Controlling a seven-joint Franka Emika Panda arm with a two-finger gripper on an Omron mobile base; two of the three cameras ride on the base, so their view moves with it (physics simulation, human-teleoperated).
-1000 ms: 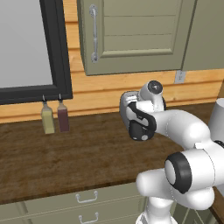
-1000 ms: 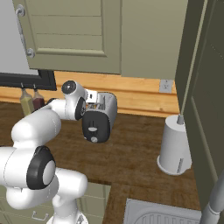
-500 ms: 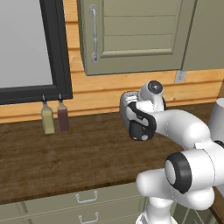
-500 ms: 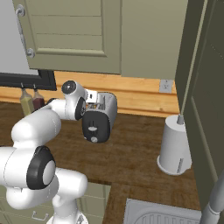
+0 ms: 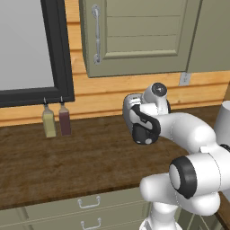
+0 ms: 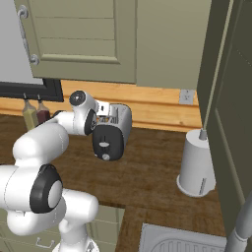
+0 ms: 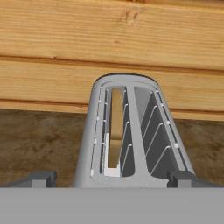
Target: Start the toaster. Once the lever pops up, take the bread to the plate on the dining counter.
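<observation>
A: Room and edges first?

B: Dark wood-grain worktop (image 5: pixel 67 166), long, with handled drawers (image 5: pixel 90 203) under its front edge. Broad bare stretch to my left. Behind it a pale plank wall (image 7: pixel 109 39); green panelled cabinets (image 5: pixel 134 36) hang above. In the right base view a tall cabinet side closes off the right.

A: The task's thing?

B: The toaster (image 6: pixel 112 135) stands on the worktop near the wall: rounded silver-white shell, black end panel with pale controls facing the room. In the hand view I look down its two wire-ribbed top slots (image 7: pixel 131 135); the bread (image 7: pixel 115 127), a thin tan slice, stands in the left one.

A: Your end effector?

B: My end effector (image 7: pixel 111 178) hangs over the toaster's near end, jaws spread wide, one tip either side of the shell, grasping nothing.

A: Anything in the way?

B: A white paper-towel roll (image 6: pixel 197 162) stands well right of the toaster. Two small bottles (image 5: pixel 56 120), yellowish and dark red, stand by the wall under a black window frame (image 5: pixel 54 49), well left. A wall socket (image 6: pixel 186 97) sits above the roll.
</observation>
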